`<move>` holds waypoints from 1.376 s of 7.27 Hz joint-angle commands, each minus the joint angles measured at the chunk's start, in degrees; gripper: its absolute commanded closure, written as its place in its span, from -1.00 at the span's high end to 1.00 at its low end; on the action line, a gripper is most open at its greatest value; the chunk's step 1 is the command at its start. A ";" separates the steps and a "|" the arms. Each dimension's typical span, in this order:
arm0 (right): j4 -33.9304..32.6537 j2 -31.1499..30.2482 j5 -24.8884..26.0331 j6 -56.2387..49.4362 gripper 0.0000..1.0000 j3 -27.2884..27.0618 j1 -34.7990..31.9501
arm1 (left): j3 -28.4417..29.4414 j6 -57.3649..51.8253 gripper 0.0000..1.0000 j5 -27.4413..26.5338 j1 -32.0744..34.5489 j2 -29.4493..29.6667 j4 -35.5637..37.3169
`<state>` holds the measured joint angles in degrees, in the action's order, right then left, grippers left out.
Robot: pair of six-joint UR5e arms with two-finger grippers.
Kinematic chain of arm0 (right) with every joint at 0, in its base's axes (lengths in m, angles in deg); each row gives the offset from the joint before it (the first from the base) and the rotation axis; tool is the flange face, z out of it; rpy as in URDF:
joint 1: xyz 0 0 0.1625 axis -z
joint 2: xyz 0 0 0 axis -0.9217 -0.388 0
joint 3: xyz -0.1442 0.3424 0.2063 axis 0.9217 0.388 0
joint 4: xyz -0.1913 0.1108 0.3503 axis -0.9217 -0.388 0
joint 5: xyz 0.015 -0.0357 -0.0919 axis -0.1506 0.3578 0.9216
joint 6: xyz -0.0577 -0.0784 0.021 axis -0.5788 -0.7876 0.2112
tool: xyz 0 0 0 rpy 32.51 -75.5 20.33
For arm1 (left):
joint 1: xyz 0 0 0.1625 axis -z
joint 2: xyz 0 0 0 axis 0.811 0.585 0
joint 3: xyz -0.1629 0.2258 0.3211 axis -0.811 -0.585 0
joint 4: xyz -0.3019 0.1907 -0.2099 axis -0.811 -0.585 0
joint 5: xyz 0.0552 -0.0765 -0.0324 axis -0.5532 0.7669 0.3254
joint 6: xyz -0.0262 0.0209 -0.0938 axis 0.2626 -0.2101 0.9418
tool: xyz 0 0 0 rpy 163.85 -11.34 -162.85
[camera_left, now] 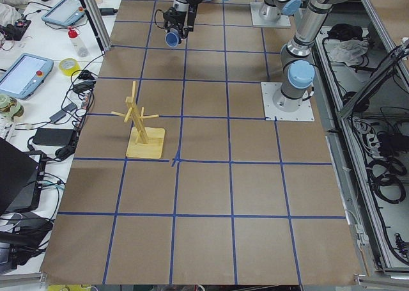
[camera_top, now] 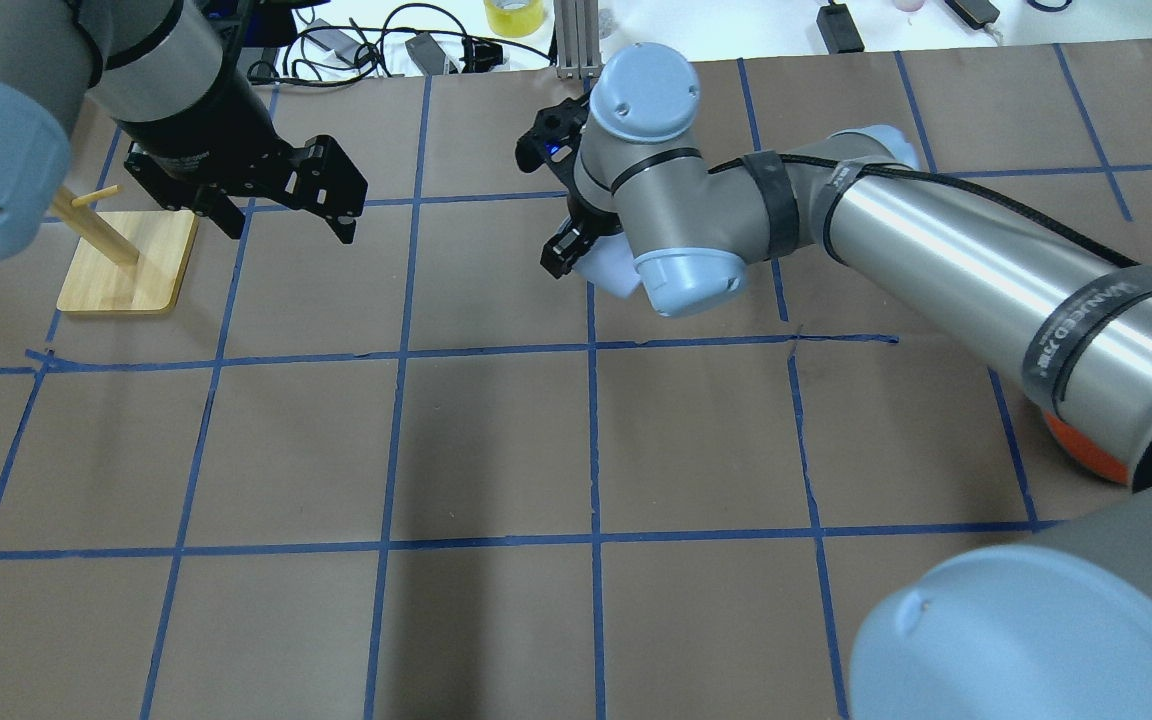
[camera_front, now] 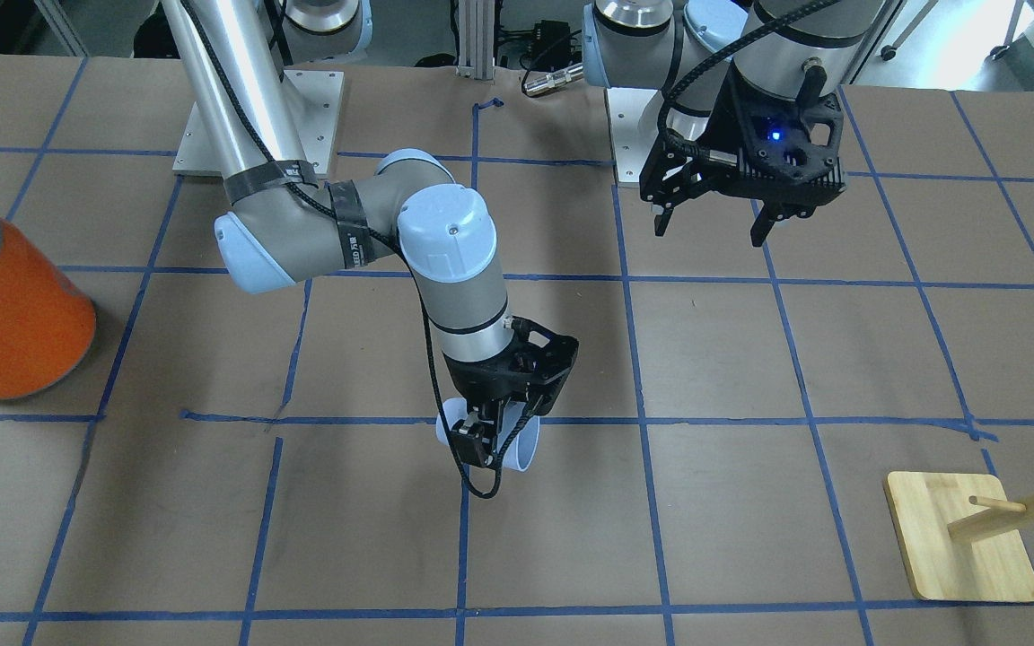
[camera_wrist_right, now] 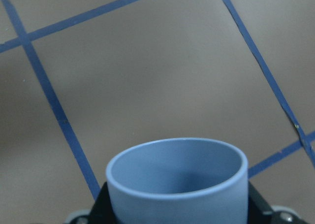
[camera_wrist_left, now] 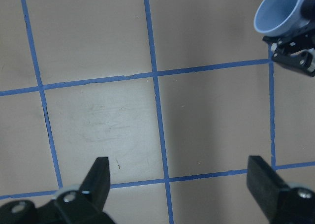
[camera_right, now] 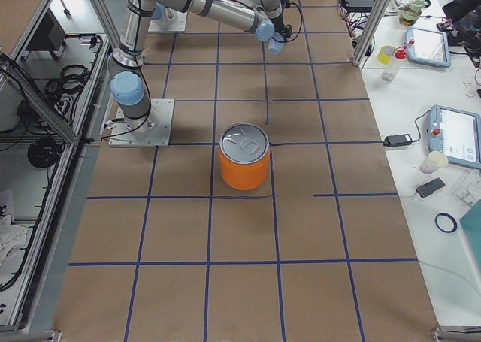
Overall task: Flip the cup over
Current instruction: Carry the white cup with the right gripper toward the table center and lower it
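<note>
Half done at a guess: picked up, raised, tipped over sideways, not yet set down the other way up. Left to do, judging by the task: finishing the turn, lowering to the table, letting go.

Taken from left to right across the front-facing view:

- **Far left:** orange can with silver lid, standing on the table, well apart from the action. No label or print legible on it.
- **Next:** grey strap round the right arm's forearm, with white lettering. "EED" readable in the front-facing view. Something like "MANUEED" on a second strap in the overhead view, not certain.
- **Centre:** right gripper pointing down, closed onto the cup across its wall, jaws narrowed to the cup's width.
  - Cup lying roughly on its side in that grip, seemingly clear of the table, near a crossing of blue tape lines.
  - Mouth open toward the view's right and slightly down.
  - Empty inside, as seen from the right wrist. No marking on it.
- **Right of centre:** left gripper hanging high above the table, spread wide, holding nothing, well apart from the cup.
- **Far right:** wooden peg rack on its flat base, unlabelled.
</note>
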<state>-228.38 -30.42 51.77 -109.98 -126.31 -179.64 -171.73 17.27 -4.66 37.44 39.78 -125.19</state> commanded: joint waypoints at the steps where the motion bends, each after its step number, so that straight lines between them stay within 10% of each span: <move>1: -3.46 3.63 0.09 -19.63 0.28 0.13 -0.64 | -0.06 -0.01 1.00 -0.07 -0.14 0.00 -0.03; 5: -3.90 5.76 0.35 -19.96 0.31 -0.22 -2.75 | -0.15 -0.10 1.00 -0.07 -0.23 0.00 -0.03; 7: -4.60 6.38 0.61 -20.05 1.00 -0.22 -2.66 | -0.15 -0.10 1.00 0.02 -0.23 0.00 -0.03; 10: -1.04 1.75 0.44 -20.05 1.00 -0.39 -1.96 | -0.15 -0.10 1.00 0.02 -0.14 0.18 -0.03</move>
<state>-231.86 -25.76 52.30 -130.07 -126.58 -182.03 -171.88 17.18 -4.64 37.26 39.92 -125.25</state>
